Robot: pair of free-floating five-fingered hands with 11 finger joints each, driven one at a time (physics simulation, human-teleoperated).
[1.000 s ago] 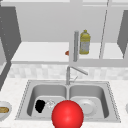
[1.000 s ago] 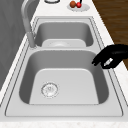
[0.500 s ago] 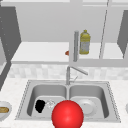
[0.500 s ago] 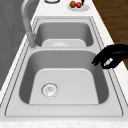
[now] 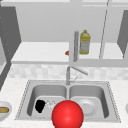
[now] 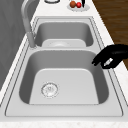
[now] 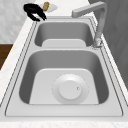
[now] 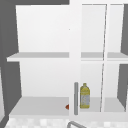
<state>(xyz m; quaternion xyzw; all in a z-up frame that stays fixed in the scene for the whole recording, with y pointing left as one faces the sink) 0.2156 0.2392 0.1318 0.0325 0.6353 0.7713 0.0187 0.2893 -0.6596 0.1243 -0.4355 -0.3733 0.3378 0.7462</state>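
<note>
Left hand (image 5: 40, 106): over left basin (image 6: 65, 85) front rim, fingers curled, apparently holding nothing. Plate (image 7: 70, 88): flat in right basin. Nothing lifted yet; grasp not begun.

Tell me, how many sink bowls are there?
2. The left bowl has a drain in its floor, with the left hand at its front edge. The right bowl holds a round white plate.
</note>
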